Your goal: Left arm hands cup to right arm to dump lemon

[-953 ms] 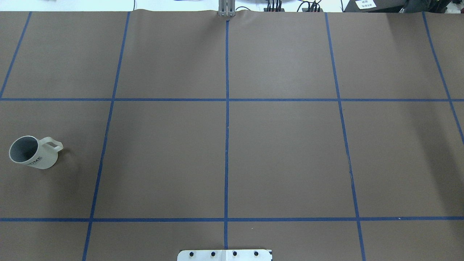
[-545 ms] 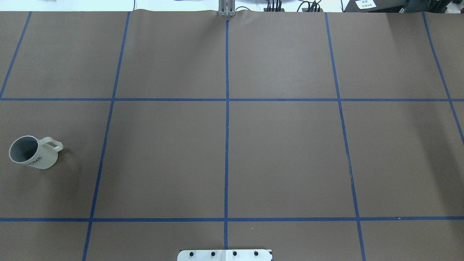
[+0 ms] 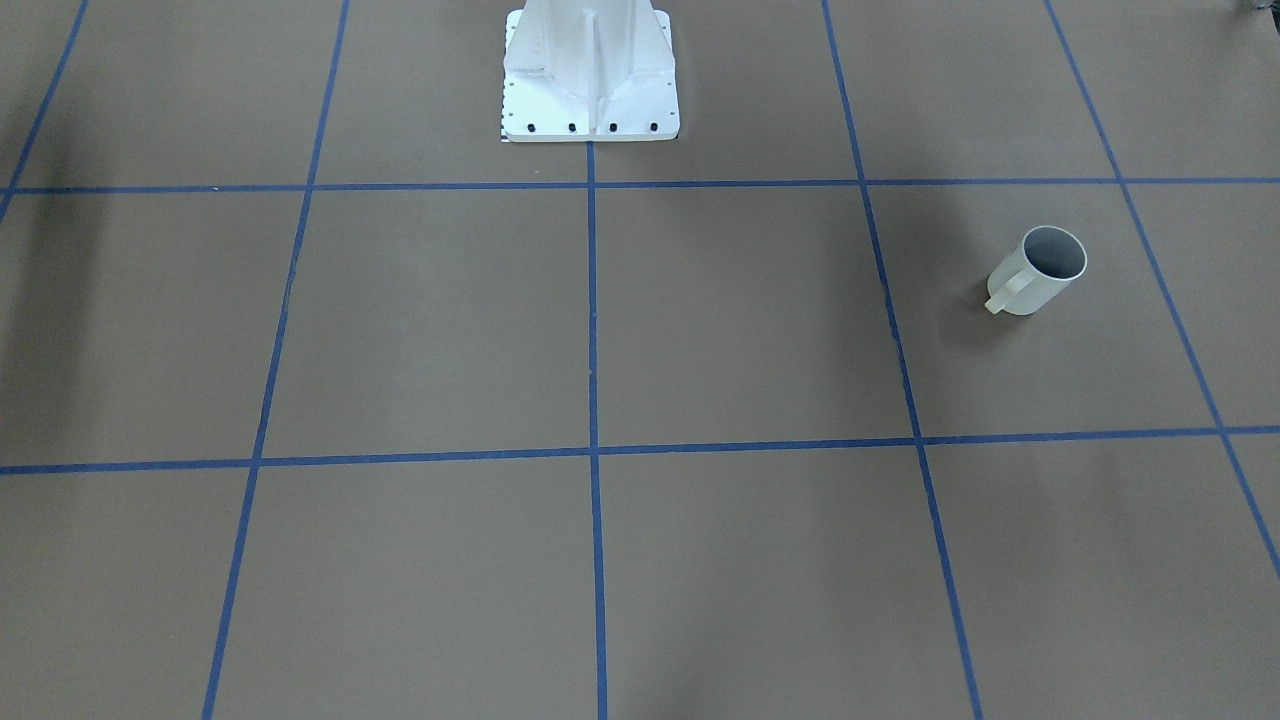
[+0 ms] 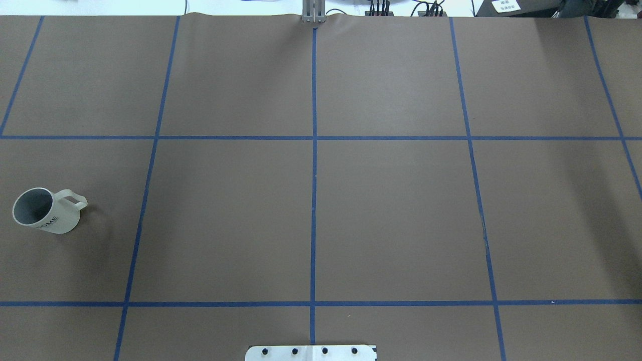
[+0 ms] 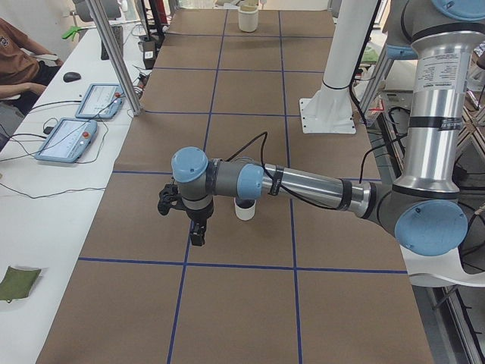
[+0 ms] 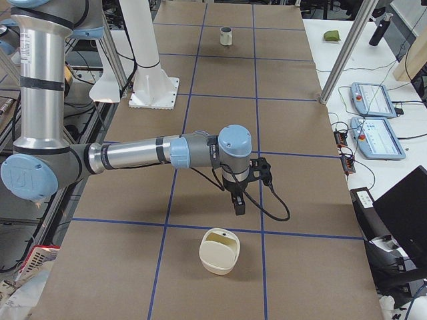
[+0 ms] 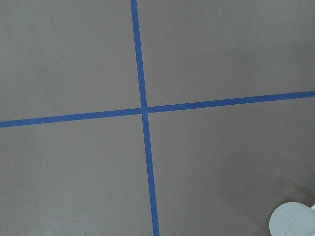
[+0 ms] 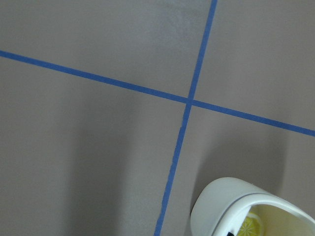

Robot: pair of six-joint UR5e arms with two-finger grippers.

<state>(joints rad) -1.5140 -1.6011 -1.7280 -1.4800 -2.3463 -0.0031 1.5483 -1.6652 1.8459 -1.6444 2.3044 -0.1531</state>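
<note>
The white mug (image 4: 46, 210) stands upright at the table's left, handle to the right, inside grey; it also shows in the front view (image 3: 1040, 270). The left arm's gripper (image 5: 197, 233) points down just beside the mug (image 5: 244, 210), toward the table's left end; I cannot tell whether it is open. The mug's edge shows in the left wrist view (image 7: 293, 219). The right arm's gripper (image 6: 238, 203) hangs near a cream cup (image 6: 220, 251); I cannot tell its state. The lemon (image 8: 251, 225) lies inside that cream cup (image 8: 221, 201).
Blue tape lines grid the brown table cover (image 4: 401, 215). The white robot base (image 3: 590, 70) stands at the table's near edge. Teach pendants (image 5: 68, 140) and an operator (image 5: 19, 57) are at a side bench. Neither arm shows in the overhead view.
</note>
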